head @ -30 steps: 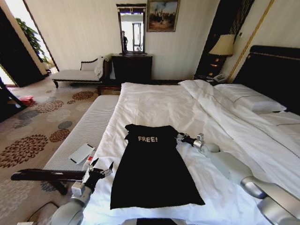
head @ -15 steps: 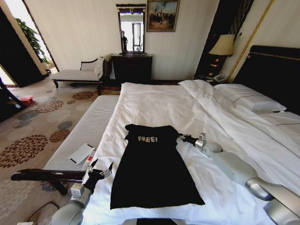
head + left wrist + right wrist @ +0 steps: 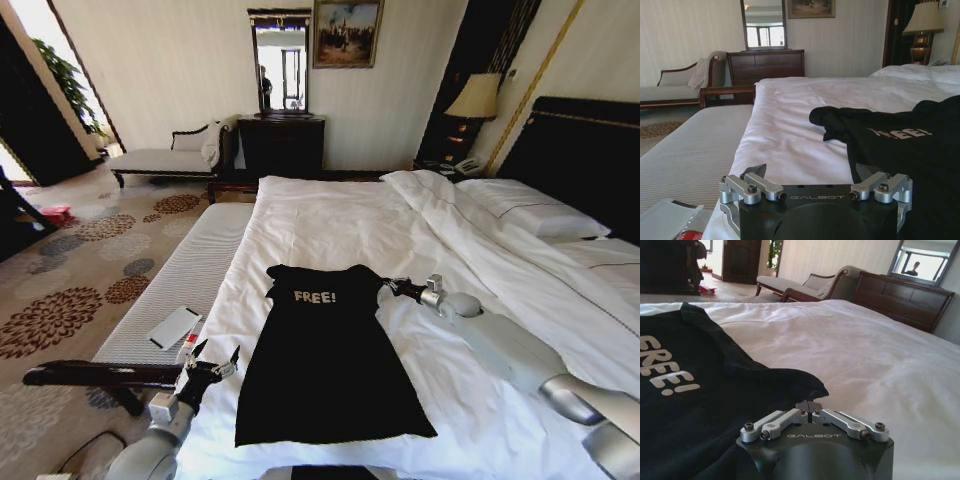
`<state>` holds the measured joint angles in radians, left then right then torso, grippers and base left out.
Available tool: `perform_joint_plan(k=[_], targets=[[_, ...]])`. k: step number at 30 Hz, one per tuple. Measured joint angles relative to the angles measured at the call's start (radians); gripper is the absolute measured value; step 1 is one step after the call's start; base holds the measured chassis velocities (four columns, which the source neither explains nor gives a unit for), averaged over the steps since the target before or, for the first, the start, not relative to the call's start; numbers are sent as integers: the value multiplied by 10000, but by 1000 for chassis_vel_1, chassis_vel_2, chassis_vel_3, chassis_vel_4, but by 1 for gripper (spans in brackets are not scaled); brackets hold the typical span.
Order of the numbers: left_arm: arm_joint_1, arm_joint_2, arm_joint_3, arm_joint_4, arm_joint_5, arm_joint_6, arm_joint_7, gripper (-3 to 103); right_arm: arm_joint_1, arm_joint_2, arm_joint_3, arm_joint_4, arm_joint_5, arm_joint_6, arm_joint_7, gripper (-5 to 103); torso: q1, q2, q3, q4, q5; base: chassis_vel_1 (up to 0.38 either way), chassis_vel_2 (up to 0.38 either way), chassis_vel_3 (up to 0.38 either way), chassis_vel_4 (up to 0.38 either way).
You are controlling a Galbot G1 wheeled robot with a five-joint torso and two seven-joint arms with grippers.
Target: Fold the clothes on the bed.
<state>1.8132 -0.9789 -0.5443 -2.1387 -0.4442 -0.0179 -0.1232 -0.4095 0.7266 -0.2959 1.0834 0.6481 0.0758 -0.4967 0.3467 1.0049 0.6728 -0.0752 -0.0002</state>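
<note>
We see the black top (image 3: 325,350) lying flat on the bed (image 3: 330,220), near its foot-end edge, "FREE!" side up. Right tool (image 3: 385,287) sits at the top's sleeve edge w/ fingertips pressed together, touching fabric; can't tell if any is pinched. Left tool (image 3: 214,356) hovers by the bed's side edge, fingers spread wide, holding nothing.

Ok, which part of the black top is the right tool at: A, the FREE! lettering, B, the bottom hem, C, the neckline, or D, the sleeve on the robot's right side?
D: the right tool sits shut at the sleeve edge of the black top, beside the chest lettering.
</note>
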Motion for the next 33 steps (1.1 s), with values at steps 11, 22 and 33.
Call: perform_joint_plan(k=[11,22,33], targets=[[368,-38,-222,-169,4,-74,27,100,1637,492,-1228,-1126,-1474,721,-248,0,0,-1,1,2,1,0,0,0,0],[252,-17,-91,-217,20,-49,25,100,1203,342,-929,-1091,-1469,891,-253,3,0,-1,1,-1,3,0,0,0,0],[134,-1,148,-207,167,97,-11,100,-877,-183,1019,800,372,679,-363,41,0,-1,0,-3,3,0,0,0,0]])
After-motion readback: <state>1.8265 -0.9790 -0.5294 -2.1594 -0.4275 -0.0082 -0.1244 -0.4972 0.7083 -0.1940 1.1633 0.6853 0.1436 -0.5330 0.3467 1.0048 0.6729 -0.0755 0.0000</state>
